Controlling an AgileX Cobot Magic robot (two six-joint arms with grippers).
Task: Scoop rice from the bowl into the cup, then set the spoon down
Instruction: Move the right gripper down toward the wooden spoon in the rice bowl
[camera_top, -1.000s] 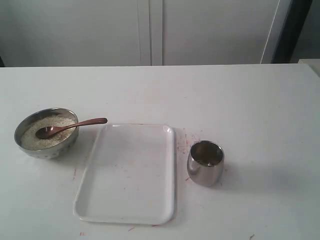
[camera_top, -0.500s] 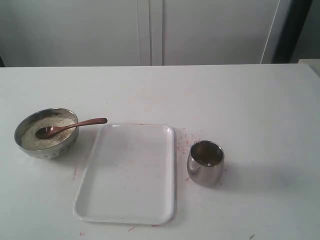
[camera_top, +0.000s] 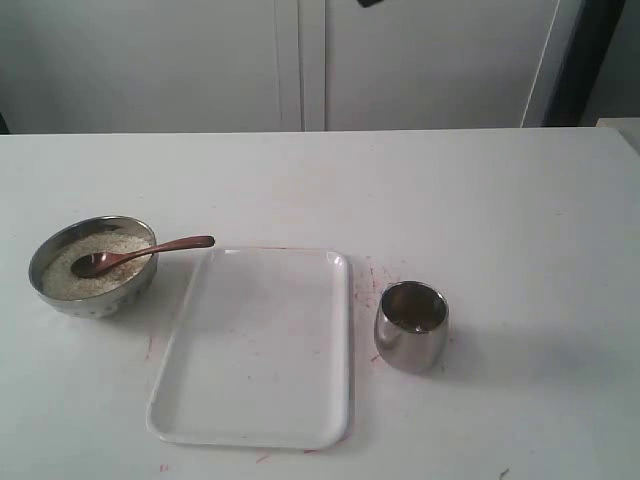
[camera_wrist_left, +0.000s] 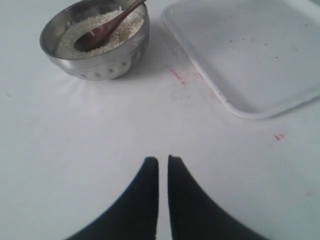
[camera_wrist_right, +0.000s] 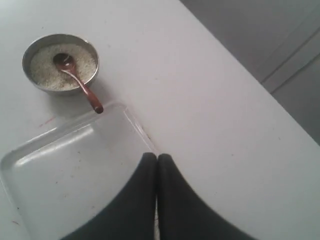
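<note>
Surface: white table with faint red flecks, pale cabinet doors behind it.
Landmark: white tray mid-table, nothing on it.
Bowl: the bowl sits just beside the tray's far left corner, with the rice heaped near its rim.
Spoon: the spoon rests with its scoop on the rice and its handle over the rim, the tip reaching toward that same tray corner.
Cup: the cup stands upright just off the tray's right edge. I cannot tell whether any grains are inside.
Change: a dark sliver now shows at the exterior view's upper edge, beyond the tray's far side. It was absent half a second ago. Bowl, spoon, cup and tray have not shifted.
Meaning: I read it as an arm starting to travel. No scooping is done, and the spoon is untouched.
Left gripper: the left gripper has its fingers nearly together, only a thin slit between them. It is empty, over bare table on the bowl side of the tray.
Right gripper: the right gripper has its fingers pressed together and is empty. It seems high over the tray's far edge.
Next: whichever arm goes for the handle must spread its fingers first.
</note>
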